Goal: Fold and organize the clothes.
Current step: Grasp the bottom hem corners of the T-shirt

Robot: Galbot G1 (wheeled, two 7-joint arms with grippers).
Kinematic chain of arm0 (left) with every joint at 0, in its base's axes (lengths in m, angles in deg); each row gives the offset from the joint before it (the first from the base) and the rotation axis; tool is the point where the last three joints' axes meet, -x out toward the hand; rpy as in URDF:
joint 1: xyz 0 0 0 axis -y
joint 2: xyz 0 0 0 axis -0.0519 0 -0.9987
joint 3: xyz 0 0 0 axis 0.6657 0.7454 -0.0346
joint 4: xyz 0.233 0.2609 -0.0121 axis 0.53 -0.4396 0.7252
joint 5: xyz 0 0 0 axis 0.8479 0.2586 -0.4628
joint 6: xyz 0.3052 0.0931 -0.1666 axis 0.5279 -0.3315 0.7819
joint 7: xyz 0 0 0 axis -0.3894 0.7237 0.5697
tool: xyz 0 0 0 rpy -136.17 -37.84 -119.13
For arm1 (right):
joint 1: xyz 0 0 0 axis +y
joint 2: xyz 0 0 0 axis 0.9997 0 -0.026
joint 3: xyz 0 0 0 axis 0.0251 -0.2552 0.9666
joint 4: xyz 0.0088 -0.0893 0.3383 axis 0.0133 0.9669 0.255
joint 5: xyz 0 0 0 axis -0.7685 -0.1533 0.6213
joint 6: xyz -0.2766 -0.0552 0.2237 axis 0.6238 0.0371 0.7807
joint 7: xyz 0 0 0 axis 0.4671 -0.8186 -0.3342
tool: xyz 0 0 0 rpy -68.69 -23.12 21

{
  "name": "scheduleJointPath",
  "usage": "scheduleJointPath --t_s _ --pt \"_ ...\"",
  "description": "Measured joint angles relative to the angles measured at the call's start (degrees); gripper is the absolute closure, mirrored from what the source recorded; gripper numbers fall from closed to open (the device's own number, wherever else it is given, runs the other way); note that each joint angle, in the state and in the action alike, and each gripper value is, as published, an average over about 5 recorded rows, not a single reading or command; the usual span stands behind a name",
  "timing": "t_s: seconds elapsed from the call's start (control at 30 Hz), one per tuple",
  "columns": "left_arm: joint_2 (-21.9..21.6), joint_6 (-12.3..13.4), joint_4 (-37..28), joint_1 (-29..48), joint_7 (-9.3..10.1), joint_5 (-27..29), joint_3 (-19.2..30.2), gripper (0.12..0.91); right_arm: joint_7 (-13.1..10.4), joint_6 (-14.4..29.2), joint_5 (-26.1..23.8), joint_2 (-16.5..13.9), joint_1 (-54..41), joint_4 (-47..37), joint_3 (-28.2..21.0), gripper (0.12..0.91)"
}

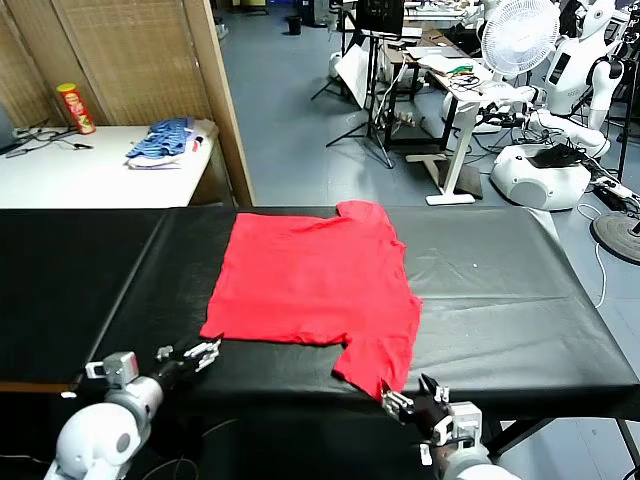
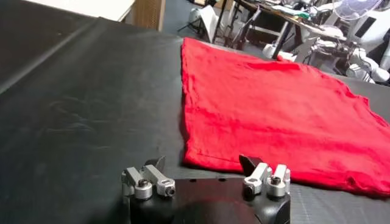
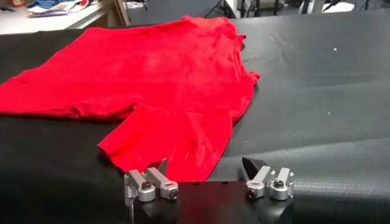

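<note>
T-shirt (image 1: 315,280) x1 flat on table (image 1: 500,290), 2 grippers open

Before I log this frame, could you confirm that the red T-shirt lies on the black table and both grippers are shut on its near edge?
Not quite: the red T-shirt lies on the black table, but the left gripper and right gripper are open, holding nothing, as both wrist views show.

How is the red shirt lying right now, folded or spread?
Spread: the red shirt lies flat on the black table, one sleeve towards the near edge, one towards the far edge.
</note>
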Motion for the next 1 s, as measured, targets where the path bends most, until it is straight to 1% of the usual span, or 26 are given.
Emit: scheduleJointPath --t_s 0.07,0.1,0.2,0.27,0.3,0.33,0.37,0.4,0.43,0.47,0.5,0.53,0.57,0.67,0.73,0.87,1.0 --pt "0.0 0.12 -0.16 0.21 -0.06 -0.01 0.15 0.232 0.01 0.01 -0.24 0.07 -0.03 -0.12 -0.06 0.25" --pt "-0.01 0.27 -0.35 0.44 -0.13 -0.02 0.32 0.232 0.02 0.03 -0.48 0.12 -0.06 -0.23 -0.12 0.273" --pt "-0.07 0.65 -0.93 0.99 -0.28 0.09 0.82 0.232 0.02 0.17 -1.15 0.34 -0.13 -0.6 -0.34 0.393" --pt "-0.08 0.87 -1.46 1.37 -0.29 0.22 1.09 0.248 -0.06 0.25 -1.43 0.49 -0.17 -0.89 -0.59 0.502" --pt "-0.07 1.0 -1.76 1.52 -0.27 0.29 1.17 0.272 -0.16 0.28 -1.53 0.57 -0.18 -1.04 -0.75 0.552" --pt "-0.04 1.13 -2.03 1.63 -0.25 0.37 1.22 0.313 -0.32 0.29 -1.6 0.64 -0.19 -1.16 -0.91 0.618" --pt "-0.01 1.27 -2.23 1.66 -0.23 0.47 1.25 0.353 -0.5 0.29 -1.62 0.71 -0.19 -1.23 -1.08 0.668" --pt "0.04 1.4 -2.34 1.63 -0.21 0.59 1.27 0.403 -0.72 0.29 -1.59 0.76 -0.16 -1.23 -1.21 0.718" --pt "0.11 1.52 -2.35 1.5 -0.21 0.76 1.29 0.469 -0.98 0.29 -1.53 0.81 -0.1 -1.17 -1.29 0.783" --pt "0.18 1.59 -2.26 1.33 -0.22 0.93 1.32 0.519 -1.22 0.28 -1.45 0.85 -0.01 -1.03 -1.28 0.831" --pt "0.27 1.63 -2.13 1.14 -0.22 1.11 1.35 0.57 -1.45 0.23 -1.38 0.85 0.12 -0.85 -1.19 0.861" --pt "0.37 1.64 -1.96 0.92 -0.22 1.33 1.4 0.637 -1.64 0.12 -1.33 0.82 0.31 -0.6 -1.02 0.891" --pt "0.47 1.64 -1.74 0.67 -0.22 1.55 1.48 0.687 -1.8 -0.09 -1.3 0.74 0.54 -0.29 -0.77 0.905" --pt "0.81 1.54 -0.96 -0.1 -0.14 2.06 1.69 0.844 -1.88 -1.29 -1.28 0.2 1.57 1.34 0.26 0.904" --pt "1.08 1.38 -0.2 -0.7 0.17 2.24 1.78 0.894 -1.72 -2.05 -1.2 -0.35 2.56 3.05 1.15 0.904" --pt "1.63 0.66 2.39 -2.28 1.6 2.24 1.68 0.902 -1.06 -2.24 -0.36 -1.66 4.83 6.86 3.53 0.904" --pt "1.76 -0.1 6.26 -5.0 2.93 1.79 1.37 0.903 -0.23 -0.92 1.74 -2.99 5.19 8.3 6.34 0.904"
